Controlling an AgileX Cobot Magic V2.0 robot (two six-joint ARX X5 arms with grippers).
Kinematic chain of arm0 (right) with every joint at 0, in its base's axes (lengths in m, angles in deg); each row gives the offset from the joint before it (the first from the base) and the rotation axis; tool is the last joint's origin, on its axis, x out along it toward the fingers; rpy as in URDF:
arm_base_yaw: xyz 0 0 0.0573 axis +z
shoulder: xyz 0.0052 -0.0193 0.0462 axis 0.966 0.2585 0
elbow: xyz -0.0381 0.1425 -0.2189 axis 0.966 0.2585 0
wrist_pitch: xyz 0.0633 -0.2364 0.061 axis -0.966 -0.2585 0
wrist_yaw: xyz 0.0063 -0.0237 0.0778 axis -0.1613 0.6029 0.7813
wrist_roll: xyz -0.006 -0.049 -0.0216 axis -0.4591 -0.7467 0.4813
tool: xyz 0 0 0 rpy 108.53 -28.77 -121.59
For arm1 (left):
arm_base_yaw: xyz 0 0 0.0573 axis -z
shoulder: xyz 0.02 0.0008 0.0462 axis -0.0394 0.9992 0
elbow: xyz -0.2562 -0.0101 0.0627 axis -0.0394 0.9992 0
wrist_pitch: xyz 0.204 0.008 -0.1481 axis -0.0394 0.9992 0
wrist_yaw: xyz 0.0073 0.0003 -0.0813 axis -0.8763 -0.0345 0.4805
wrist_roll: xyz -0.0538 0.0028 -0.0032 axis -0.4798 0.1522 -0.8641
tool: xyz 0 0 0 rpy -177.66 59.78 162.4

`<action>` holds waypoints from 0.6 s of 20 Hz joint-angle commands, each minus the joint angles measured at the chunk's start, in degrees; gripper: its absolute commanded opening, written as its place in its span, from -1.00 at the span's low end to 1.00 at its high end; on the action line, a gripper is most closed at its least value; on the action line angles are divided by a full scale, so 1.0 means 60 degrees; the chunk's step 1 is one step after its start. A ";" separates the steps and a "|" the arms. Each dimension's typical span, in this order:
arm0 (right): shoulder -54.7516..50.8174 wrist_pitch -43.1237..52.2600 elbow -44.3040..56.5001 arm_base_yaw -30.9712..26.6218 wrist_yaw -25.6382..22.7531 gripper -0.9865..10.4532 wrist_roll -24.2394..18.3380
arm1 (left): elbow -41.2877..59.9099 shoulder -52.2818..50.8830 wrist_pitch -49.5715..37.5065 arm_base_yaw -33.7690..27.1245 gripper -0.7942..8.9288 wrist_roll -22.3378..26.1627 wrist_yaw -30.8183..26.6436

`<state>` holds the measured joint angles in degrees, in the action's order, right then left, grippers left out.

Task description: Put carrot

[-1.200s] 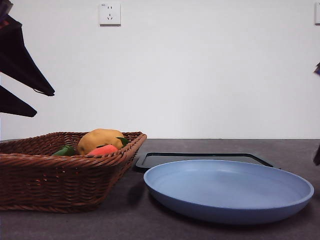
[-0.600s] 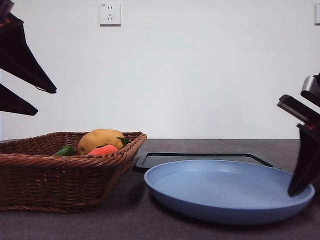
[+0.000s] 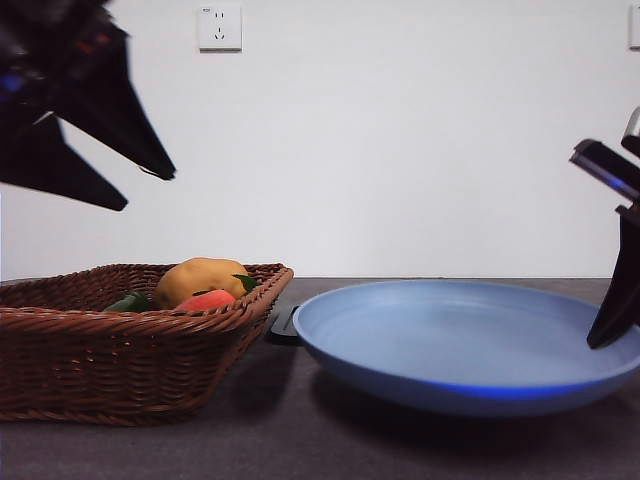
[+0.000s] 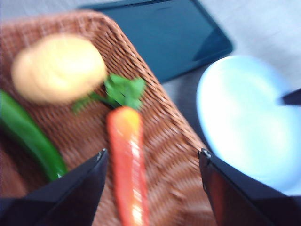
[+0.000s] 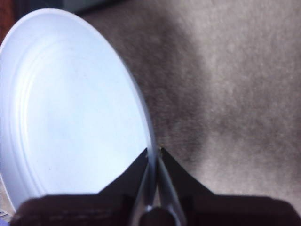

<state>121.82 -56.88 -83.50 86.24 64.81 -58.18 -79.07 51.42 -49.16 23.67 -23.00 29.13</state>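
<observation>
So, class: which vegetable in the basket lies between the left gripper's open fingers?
The carrot: red-orange, tapered, leafy. The potato and green vegetable lie aside.

Dark grey table: wicker basket, black tray resting.

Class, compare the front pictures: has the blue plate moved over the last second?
Yes. The blue plate, held at its rim by the right pincer, has risen off the table and now hides most of the black tray behind it.
</observation>
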 commanded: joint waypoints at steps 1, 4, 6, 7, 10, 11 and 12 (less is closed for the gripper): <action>-0.0182 0.0025 -0.0102 0.0007 0.0007 -0.82 0.0022 | -0.0787 0.0991 0.0463 0.0415 -0.14 0.0980 -0.0903; -0.0291 0.0011 -0.0102 0.0007 0.0007 -0.82 0.0022 | -0.1610 0.2269 0.0787 0.0641 -0.14 0.1330 -0.1290; -0.0291 0.0000 -0.0102 0.0007 0.0007 -0.82 0.0018 | -0.2029 0.3107 0.0936 0.0765 -0.14 0.1333 -0.1290; -0.0291 0.0004 -0.0102 0.0007 0.0007 -0.82 0.0018 | -0.2178 0.3486 0.0969 0.0823 -0.14 0.1344 -0.1308; -0.0291 0.0004 -0.0102 0.0007 0.0004 -0.82 0.0007 | -0.2266 0.4302 0.0878 0.0991 -0.14 0.1348 -0.1300; -0.0291 0.0004 -0.0102 0.0007 -0.0011 -0.82 -0.0029 | -0.2266 0.4495 0.0911 0.1049 -0.14 0.1348 -0.1304; -0.0291 0.0004 -0.0102 0.0007 -0.0022 -0.82 -0.0058 | -0.2266 0.4656 0.0929 0.1107 -0.14 0.1351 -0.1315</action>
<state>119.79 -57.49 -83.50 86.24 64.60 -58.25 -91.90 78.61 -43.46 29.83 -15.61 21.07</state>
